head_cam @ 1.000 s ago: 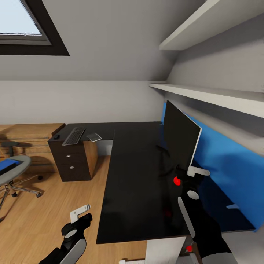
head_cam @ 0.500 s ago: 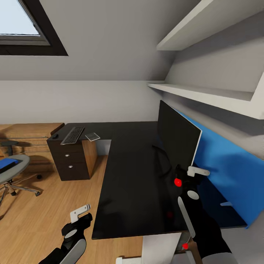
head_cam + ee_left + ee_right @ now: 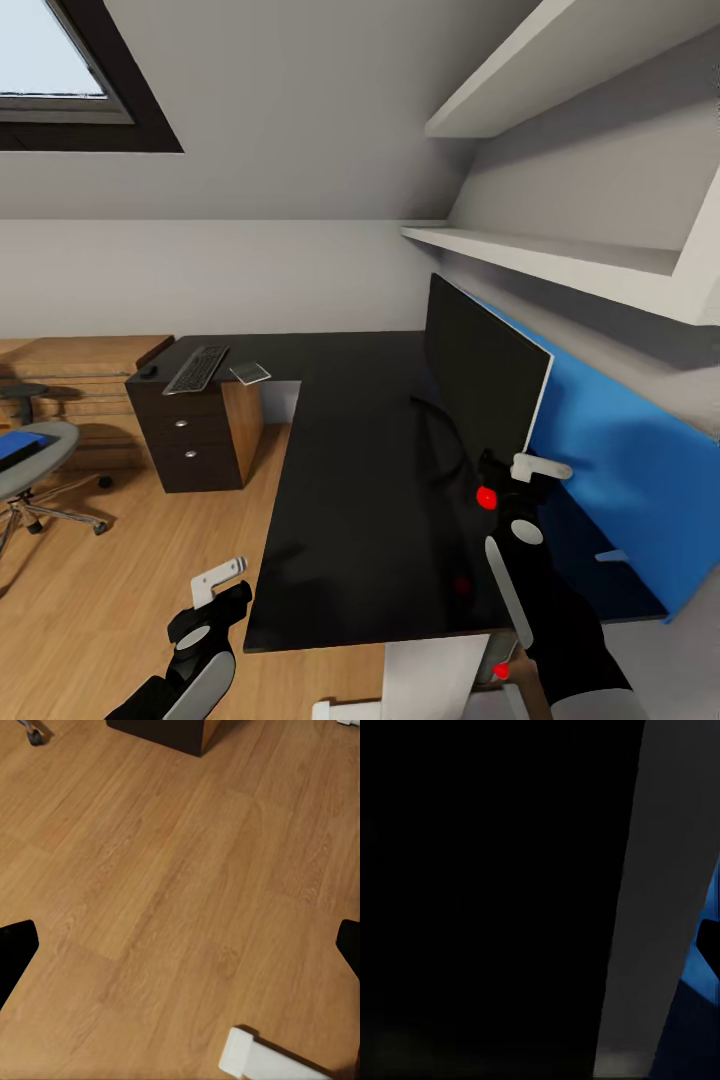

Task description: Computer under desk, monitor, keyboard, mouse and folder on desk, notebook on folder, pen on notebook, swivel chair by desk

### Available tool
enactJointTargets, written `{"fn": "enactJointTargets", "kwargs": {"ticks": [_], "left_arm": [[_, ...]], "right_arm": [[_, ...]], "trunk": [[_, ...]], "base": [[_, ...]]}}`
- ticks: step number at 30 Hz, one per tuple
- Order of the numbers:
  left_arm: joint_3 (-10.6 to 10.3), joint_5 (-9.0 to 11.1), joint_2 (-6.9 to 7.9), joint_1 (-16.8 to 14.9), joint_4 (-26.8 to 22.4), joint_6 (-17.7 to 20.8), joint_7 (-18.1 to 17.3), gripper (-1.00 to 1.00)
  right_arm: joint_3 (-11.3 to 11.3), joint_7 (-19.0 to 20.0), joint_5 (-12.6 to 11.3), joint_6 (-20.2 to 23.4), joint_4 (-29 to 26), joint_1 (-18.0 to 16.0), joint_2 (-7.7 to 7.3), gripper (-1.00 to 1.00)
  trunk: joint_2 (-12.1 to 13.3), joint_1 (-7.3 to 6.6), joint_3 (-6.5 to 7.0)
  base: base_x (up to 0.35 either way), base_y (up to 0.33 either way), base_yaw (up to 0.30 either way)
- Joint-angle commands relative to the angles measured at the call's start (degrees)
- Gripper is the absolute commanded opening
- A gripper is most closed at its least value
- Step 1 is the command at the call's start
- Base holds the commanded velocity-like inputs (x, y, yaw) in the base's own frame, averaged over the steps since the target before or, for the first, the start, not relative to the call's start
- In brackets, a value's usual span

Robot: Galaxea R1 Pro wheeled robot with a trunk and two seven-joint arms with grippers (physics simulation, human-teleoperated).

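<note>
Your right jaws (image 3: 535,470) sit at the near end of the monitor (image 3: 485,375), low by its bottom corner over the black tabletop (image 3: 360,480); you cannot tell whether they are clamped on it, since the right wrist view gives just the dark screen face, its pale edge and a sliver of blue. The blue rear panel (image 3: 620,470) stands just behind those jaws. The monitor stands upright on the tabletop, running away from the jaws along that panel.

Your left jaws (image 3: 225,585) hang low over the wooden floor (image 3: 120,580), beside the near edge of the tabletop; in the left wrist view the two dark finger tips sit wide apart with bare floor between them.

Far ahead of both jaws, on the far wing of the tabletop, the keyboard (image 3: 197,369) lies over the drawer unit (image 3: 190,440), the mouse (image 3: 150,371) just beyond its left end and the notebook (image 3: 250,374) just to its right. Well out to the left of your left jaws is the swivel chair (image 3: 35,465), with the folder (image 3: 15,447) on its seat.
</note>
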Motion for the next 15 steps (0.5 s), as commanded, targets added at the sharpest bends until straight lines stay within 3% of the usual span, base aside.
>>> {"fn": "enactJointTargets", "kwargs": {"ticks": [1,6,15], "left_arm": [[-0.1,0.1,0.06,-0.1,-0.1,0.3,0.4,1.0],[-0.1,0.1,0.06,-0.1,-0.1,0.3,0.4,1.0],[-0.1,0.1,0.06,-0.1,-0.1,0.3,0.4,1.0]], "right_arm": [[0.1,-0.4,-0.1,0.4,-0.1,0.0,-0.02,1.0],[0.1,-0.4,-0.1,0.4,-0.1,0.0,-0.02,1.0],[0.1,-0.4,-0.1,0.4,0.0,0.0,-0.02,1.0]], "trunk": [[0.0,0.0,-0.06],[0.0,0.0,-0.06],[0.0,0.0,-0.06]], "base": [[-0.043,-0.175,0.0],[-0.039,-0.177,0.0],[-0.003,-0.014,0.0]]}}
